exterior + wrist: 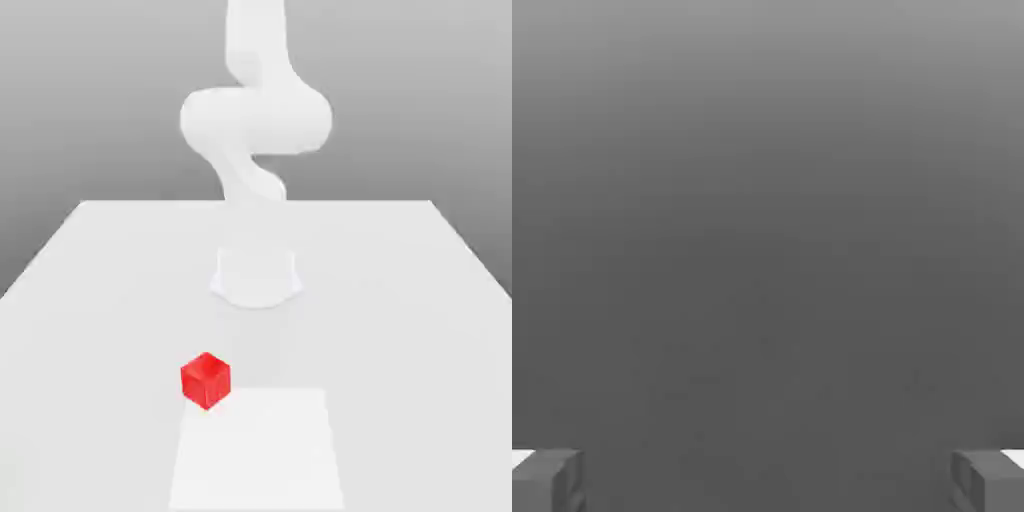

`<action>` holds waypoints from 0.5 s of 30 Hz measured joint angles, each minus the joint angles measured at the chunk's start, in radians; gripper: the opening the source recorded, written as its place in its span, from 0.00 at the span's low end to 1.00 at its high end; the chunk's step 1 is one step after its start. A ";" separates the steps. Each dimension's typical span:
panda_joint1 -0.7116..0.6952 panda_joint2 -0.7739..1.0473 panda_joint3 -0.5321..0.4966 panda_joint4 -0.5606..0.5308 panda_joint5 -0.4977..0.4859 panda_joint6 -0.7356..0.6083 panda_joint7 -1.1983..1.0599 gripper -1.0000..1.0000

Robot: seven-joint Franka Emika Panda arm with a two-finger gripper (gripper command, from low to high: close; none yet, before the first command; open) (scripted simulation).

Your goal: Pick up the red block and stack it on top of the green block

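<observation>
The red block (206, 380), a small bright red cube, rests on the white table (90, 300) toward the exterior view's left, a little in front of the robot's white base (256, 278). The arm (256, 110) rises from that base and leaves the picture upward. In the hand view my gripper (768, 480) is open, its two grey fingertips (548, 480) standing far apart with nothing between them against a plain grey background. The green block is out of view.
A slightly brighter white rectangular patch (256, 450) lies on the table in front of the red block, reaching the near edge. The table's far edge runs behind the base.
</observation>
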 joint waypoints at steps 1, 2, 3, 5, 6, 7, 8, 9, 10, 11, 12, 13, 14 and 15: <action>-0.011 0.028 -0.002 -0.033 0.003 0.024 0.019 0.50; -0.023 0.056 -0.003 -0.066 0.007 0.048 0.039 0.50; -0.034 0.084 -0.003 -0.098 0.009 0.072 0.058 0.50; -0.056 0.140 -0.002 -0.163 0.014 0.119 0.098 0.50; -0.067 0.167 -0.001 -0.195 0.016 0.142 0.118 0.50; -0.078 0.195 0.000 -0.228 0.018 0.165 0.139 0.50; -0.089 0.223 0.001 -0.261 0.019 0.189 0.161 0.50; -0.100 0.251 0.004 -0.294 0.020 0.213 0.183 0.50; -0.111 0.280 0.005 -0.328 0.020 0.236 0.207 0.50; -0.123 0.310 0.008 -0.363 0.020 0.261 0.231 0.50; -0.135 0.341 0.010 -0.399 0.019 0.287 0.257 0.50; -0.148 0.373 0.014 -0.435 0.018 0.313 0.284 0.50; -0.162 0.407 0.018 -0.473 0.016 0.340 0.313 0.50; -0.176 0.444 0.021 -0.512 0.013 0.370 0.343 0.50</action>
